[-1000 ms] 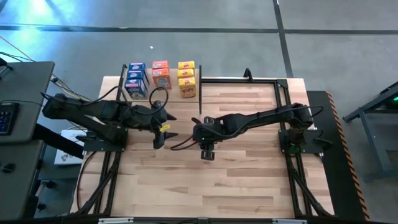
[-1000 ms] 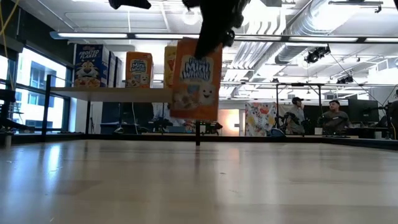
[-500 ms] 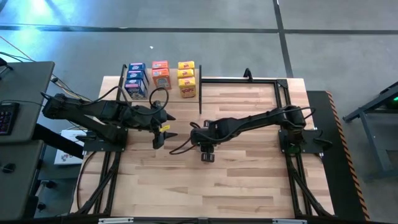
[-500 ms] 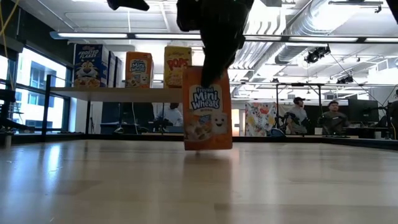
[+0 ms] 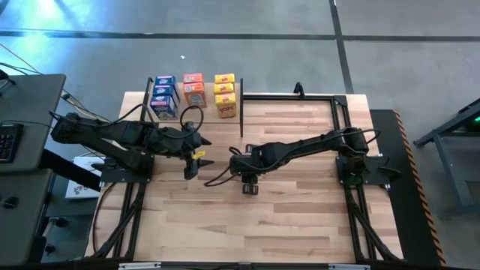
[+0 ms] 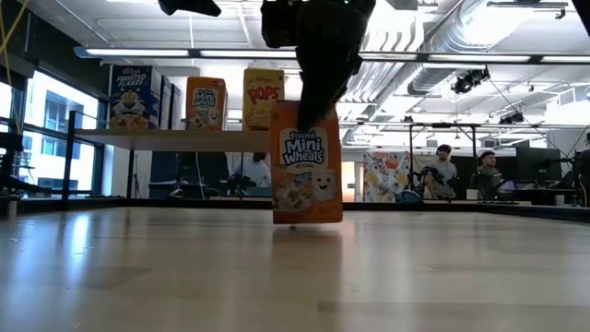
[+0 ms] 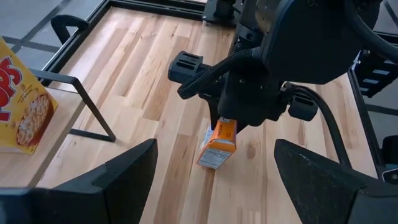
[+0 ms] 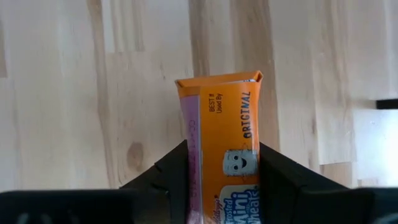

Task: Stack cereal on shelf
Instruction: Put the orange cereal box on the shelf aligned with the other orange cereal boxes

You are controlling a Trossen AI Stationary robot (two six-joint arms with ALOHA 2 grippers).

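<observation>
— While the right pincer (image 8: 217,163) is clamped on the top of an orange Mini Wheats box (image 6: 307,163), where does that box sit?
— Upright near the middle of the tabletop (image 5: 300,217), its bottom edge at the wood in the low view, though I cannot tell if it touches.
— And the left pincer (image 5: 199,152)?
— Its fingers stand apart, holding nothing, just beside the right one and facing it.
— Where is the rest of the cereal?
— On the shelf (image 5: 232,96) at the far left corner: blue boxes (image 5: 164,96), orange-red boxes (image 5: 193,88) and yellow boxes (image 5: 225,93), in three rows side by side.
— Anything beyond?
— Three people (image 6: 461,171) in the room behind.
</observation>
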